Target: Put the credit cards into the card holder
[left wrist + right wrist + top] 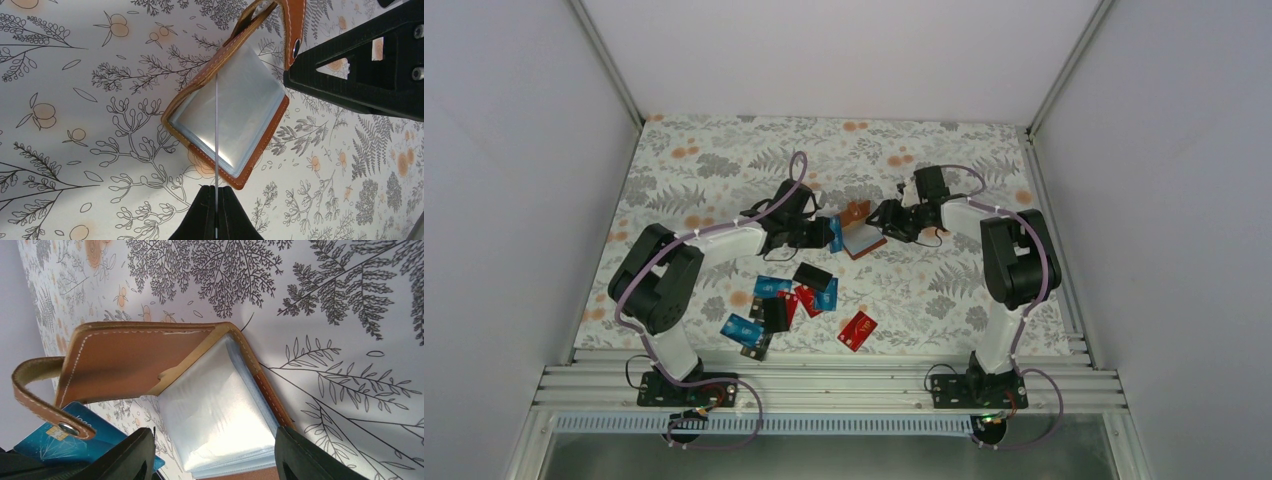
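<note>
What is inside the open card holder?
The card holder shows a stack of clear sleeves; the top one looks empty. The sleeves beneath it are covered, so their contents cannot be seen.

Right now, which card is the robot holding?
The blue card, pinched in the left gripper beside the open card holder. The other cards all lie loose on the table.

Tan-brown card holder (135, 357) with white stitching and silvery-clear sleeves (215, 405); blue, red, black credit cards (806, 298); white table (704, 160) patterned with grey leaves and orange flowers.
</note>
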